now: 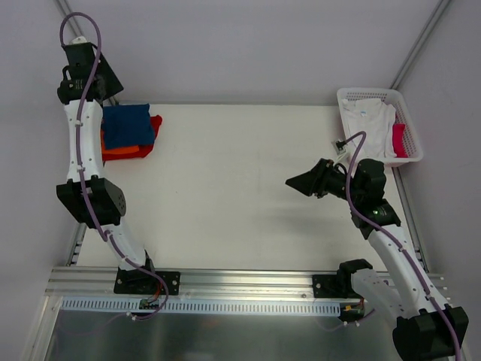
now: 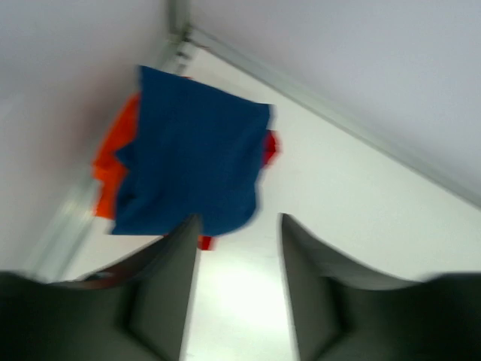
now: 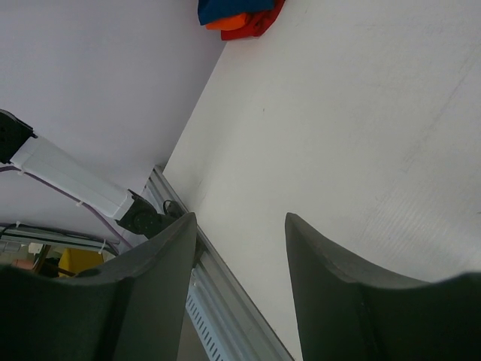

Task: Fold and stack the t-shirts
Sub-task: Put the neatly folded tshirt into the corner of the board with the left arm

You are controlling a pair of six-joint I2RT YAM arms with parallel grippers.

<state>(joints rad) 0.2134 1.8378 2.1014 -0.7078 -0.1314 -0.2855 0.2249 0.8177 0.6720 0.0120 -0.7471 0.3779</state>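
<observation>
Navy blue cloth t-shirt (image 2: 195, 158) lies folded on top of a small stack at the far left corner of the white bench (image 1: 240, 188). An orange t-shirt (image 2: 109, 169) shows under its left side and a red t-shirt (image 2: 269, 147) peeks out on the right. The left tool (image 2: 239, 222) hangs above the stack, fingers spread with only bare bench between them, gripping nothing. The right tool (image 3: 240, 219) is likewise released and empty, over the right half of the bench, well apart from the stack.

Only the top view shows the white plastic lattice basket (image 1: 376, 95) at the far right corner, with a white t-shirt (image 1: 367, 116) and a red-pink cloth (image 1: 399, 141) inside. The left wrist view is blurred. The right wrist view shows the stack small at its upper edge and an aluminium rail (image 3: 225, 301) along the bench edge.
</observation>
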